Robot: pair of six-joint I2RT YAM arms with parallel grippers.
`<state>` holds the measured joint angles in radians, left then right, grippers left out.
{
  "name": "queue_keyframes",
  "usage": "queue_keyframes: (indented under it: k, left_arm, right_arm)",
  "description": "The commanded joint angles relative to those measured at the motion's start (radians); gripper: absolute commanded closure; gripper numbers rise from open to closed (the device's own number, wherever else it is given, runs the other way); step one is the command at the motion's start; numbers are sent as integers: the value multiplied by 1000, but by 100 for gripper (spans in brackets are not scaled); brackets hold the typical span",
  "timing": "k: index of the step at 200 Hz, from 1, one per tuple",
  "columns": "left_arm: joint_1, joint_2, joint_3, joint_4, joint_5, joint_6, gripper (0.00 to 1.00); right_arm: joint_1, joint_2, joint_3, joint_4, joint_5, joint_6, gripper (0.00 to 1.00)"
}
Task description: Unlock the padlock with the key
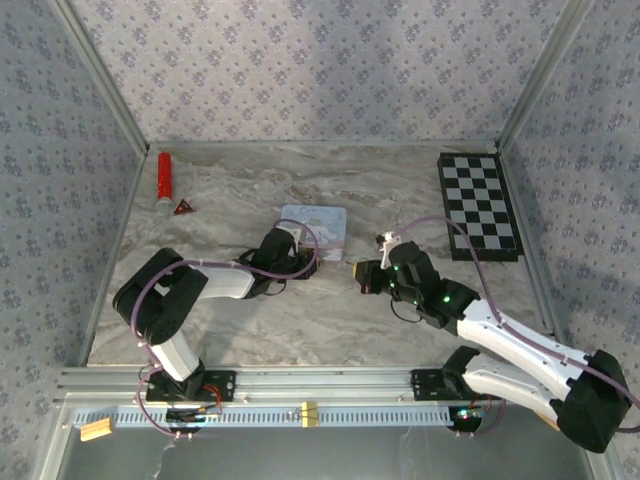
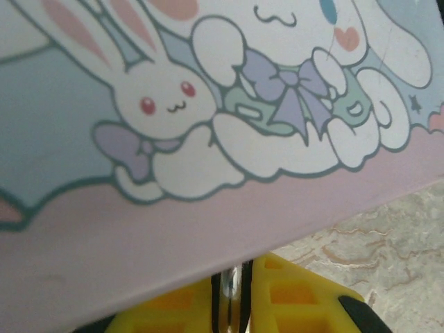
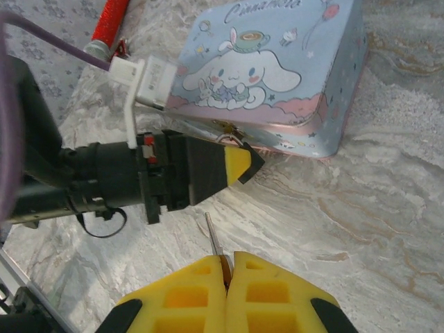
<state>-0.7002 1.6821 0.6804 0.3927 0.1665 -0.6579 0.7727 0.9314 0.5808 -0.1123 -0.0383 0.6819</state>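
Note:
My right gripper [image 3: 229, 261] is shut on the key [image 3: 214, 238], whose thin metal blade sticks out forward over the marble. The blade points at my left gripper [image 3: 237, 165] and stops a short way from it. The left gripper [image 2: 236, 276] presses against the front edge of the pastel cartoon tin [image 2: 229, 104], just below its small latch [image 3: 231, 130]. A thin shiny metal piece [image 2: 238, 295], the padlock as far as I can tell, is pinched between its yellow fingers. The padlock's dark body is hidden. From above, the left gripper [image 1: 298, 262] and right gripper [image 1: 360, 272] face each other in front of the tin [image 1: 316, 226].
A red cylinder [image 1: 164, 174] and a small red triangle [image 1: 183, 207] lie at the back left. A checkerboard [image 1: 478, 205] lies at the back right. Patterned walls close in the marble table [image 1: 240, 325] on three sides.

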Motion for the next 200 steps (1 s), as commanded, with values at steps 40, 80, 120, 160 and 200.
queue_keyframes:
  k: [40,80,120,160,200]
  left_arm:
    - [30,-70,34,-6,106,-86,88]
    - [40,-94,23,-39,86,-78,87]
    - [42,-80,37,-182,19,11,87]
    - [45,-63,46,-244,29,51,85]
    - [57,-50,51,-225,79,18,85]
  right_arm:
    - [4,74,-68,146,-59,106,100]
    - [-6,118,-88,181,-71,140,100]
    - [-10,96,-70,140,-52,118,100]
    - [-20,85,-67,120,-45,107,100]
    - [-19,102,-62,129,-58,114,100]
